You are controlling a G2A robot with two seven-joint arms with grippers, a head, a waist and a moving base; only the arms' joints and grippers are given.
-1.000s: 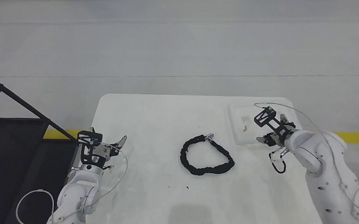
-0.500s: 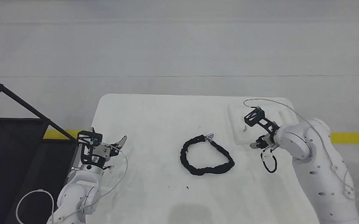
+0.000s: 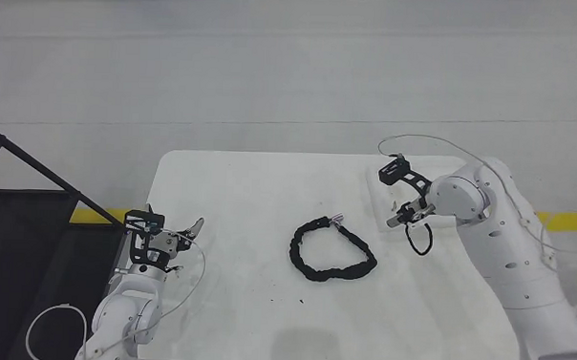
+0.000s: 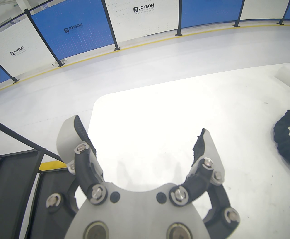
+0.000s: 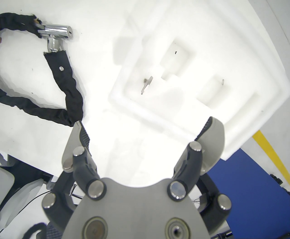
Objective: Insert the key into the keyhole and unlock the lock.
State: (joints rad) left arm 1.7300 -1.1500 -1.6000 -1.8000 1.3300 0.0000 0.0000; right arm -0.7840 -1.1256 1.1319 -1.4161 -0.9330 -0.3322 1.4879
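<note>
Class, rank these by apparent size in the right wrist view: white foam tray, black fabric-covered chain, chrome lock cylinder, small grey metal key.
Largest to smallest:
1. white foam tray
2. black fabric-covered chain, partly cut off by the frame
3. chrome lock cylinder
4. small grey metal key

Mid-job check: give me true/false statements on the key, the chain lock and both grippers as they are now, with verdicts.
The right gripper is open and empty. True.
The small flat metal key sits in the keyhole of the chrome lock cylinder. False: it lies in a recess of the white foam tray; the keyhole is empty.
The black fabric-sleeved chain lies on the white table, outside the tray. True.
The left gripper is shut on the chain. False: it is open, empty, apart from the chain.
</note>
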